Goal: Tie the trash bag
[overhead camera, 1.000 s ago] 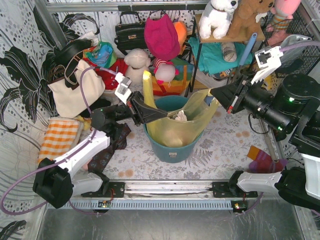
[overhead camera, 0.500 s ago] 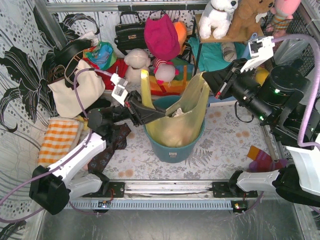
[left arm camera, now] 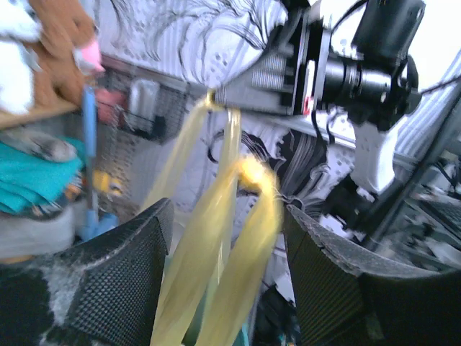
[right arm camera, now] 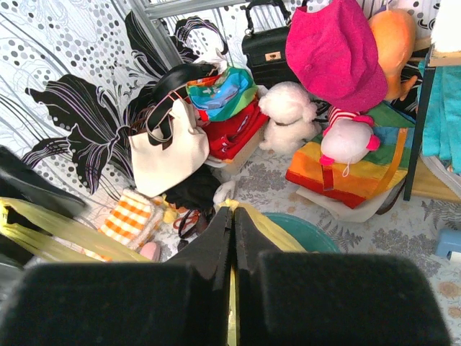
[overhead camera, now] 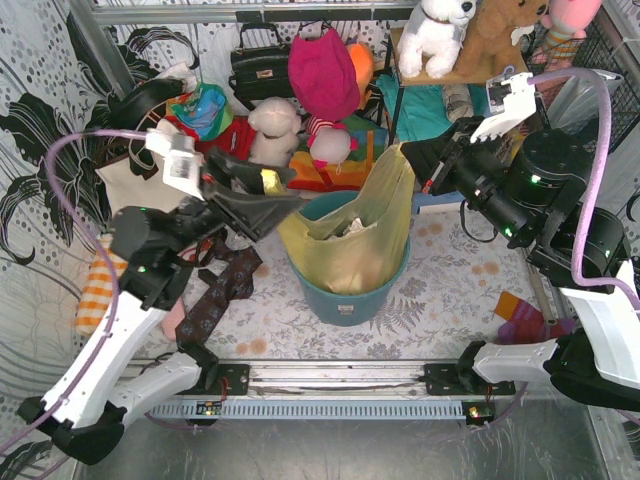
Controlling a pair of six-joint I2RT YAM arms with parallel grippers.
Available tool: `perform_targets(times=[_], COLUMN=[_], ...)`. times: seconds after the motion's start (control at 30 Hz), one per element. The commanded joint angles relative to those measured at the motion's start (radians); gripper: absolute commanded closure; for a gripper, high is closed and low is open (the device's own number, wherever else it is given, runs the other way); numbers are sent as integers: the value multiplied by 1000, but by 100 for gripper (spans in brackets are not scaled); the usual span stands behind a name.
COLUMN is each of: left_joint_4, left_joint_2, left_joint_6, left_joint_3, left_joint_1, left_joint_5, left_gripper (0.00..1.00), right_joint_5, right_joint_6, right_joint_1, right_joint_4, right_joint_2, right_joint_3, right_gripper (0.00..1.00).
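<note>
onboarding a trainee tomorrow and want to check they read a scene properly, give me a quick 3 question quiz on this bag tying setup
1. True or false: the left gripper is clamped shut on the trash bag.
2. The bag's lower part sits inside: A) a cream tote, B) a teal bin, C) a black handbag.
3. Fill in: the bag's raised top corner is pinched by the ___ gripper.

Key
1. False: its jaws stand open, and strips of the bag hang between them unpinched.
2. B
3. The right gripper, shut on the plastic.
</note>
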Motion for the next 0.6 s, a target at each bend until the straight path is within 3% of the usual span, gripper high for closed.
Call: perform_targets(times=[0.0, 0.27, 0.4, 0.57], left_joint_4=[-306, -493, -501, -537], left_joint_2=[12, 287, 394, 475], left_joint_6=[147, 109, 74, 106], left_joint_3=[240, 713, 825, 882], left_joint_1=[-3, -16, -72, -202], left_joint_5=[-143, -87, -120, -260], left_gripper=[28, 23, 24, 25], right_joint_5=[11, 1, 11, 20], right_joint_6=[-20, -18, -17, -12], right_joint_1=[4, 5, 5, 5], right_joint_4=[41, 49, 53, 61], right_joint_2=[4, 20, 17, 10], right_joint_3=[-2, 10, 10, 0], right_gripper=[100, 100, 100, 100])
